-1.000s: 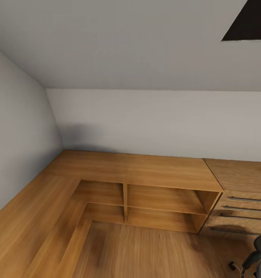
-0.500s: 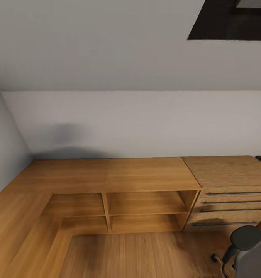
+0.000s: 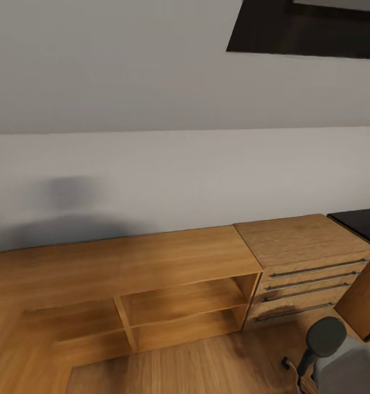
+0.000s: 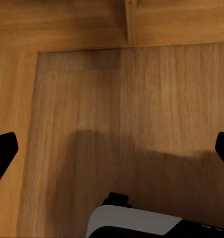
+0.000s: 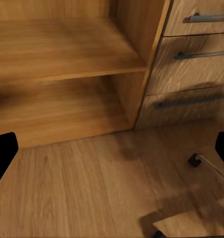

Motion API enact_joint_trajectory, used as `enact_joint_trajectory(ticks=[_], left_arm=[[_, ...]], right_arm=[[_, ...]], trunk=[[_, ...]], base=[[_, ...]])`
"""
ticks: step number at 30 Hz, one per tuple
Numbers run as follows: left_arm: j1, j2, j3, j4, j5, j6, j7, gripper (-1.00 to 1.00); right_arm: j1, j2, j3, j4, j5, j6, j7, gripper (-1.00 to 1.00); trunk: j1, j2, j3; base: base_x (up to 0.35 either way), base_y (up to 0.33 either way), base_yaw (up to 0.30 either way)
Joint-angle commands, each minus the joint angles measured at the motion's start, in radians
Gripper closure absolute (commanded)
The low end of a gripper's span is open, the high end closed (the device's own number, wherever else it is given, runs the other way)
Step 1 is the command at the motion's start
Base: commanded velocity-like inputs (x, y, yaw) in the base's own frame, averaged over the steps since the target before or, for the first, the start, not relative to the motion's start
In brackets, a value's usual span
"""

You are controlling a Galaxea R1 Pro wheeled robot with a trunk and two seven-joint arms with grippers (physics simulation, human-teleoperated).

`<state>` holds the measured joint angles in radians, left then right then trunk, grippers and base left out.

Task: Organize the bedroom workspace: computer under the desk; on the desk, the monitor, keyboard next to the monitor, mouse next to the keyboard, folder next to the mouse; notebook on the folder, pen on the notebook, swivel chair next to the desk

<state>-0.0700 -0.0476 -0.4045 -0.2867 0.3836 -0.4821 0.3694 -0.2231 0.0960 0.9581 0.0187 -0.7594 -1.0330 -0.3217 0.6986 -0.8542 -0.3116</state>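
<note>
Swivel chair [image 3: 338, 358] sits near the drawer unit [image 3: 305, 268], beside low shelves [image 3: 168, 306]; likely rolls easily if pushed by its backrest. Both end effectors spread wide, empty.

robot body, as seen at the wrists

left gripper [image 4: 112, 151]: two black fingertips [image 4: 2, 151], blunt and rounded, matte. between them, nearer the camera, sits a white, smooth curved housing [image 4: 134, 222] with a small black block on its top edge and a dark rim beneath.

right gripper [image 5: 112, 151]: the same plain black fingertips [image 5: 1, 152].
</note>
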Motion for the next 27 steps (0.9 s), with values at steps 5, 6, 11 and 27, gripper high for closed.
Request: enact_joint_trajectory(ticks=[5, 6, 11, 27], left_arm=[[-0.001, 0.002, -0.008, 0.0, 0.005, -0.003, 0.008, -1.0], [-0.001, 0.002, -0.008, 0.0, 0.005, -0.003, 0.008, -1.0], [-0.001, 0.001, -0.007, 0.0, 0.006, -0.001, 0.009, -1.0], [-0.001, 0.0, -0.008, 0.0, 0.006, -0.001, 0.008, -1.0]], right_arm=[[-0.001, 0.001, 0.009, 0.002, 0.002, -0.001, -0.01, -1.0], [-0.001, 0.001, 0.009, 0.002, 0.002, -0.001, -0.01, -1.0], [-0.001, 0.002, 0.01, 0.002, 0.002, -0.001, -0.01, -1.0], [-0.001, 0.002, 0.01, 0.002, 0.002, -0.001, -0.01, -1.0]], trunk=[[0.001, -0.001, -0.001], [0.001, -0.001, -0.001], [0.001, -0.001, -0.001], [0.001, -0.001, -0.001]], base=[[0.069, 0.0, -0.299], [-0.052, 0.029, -0.299], [-0.195, 0.123, -0.299], [0.041, 0.09, -0.299]])
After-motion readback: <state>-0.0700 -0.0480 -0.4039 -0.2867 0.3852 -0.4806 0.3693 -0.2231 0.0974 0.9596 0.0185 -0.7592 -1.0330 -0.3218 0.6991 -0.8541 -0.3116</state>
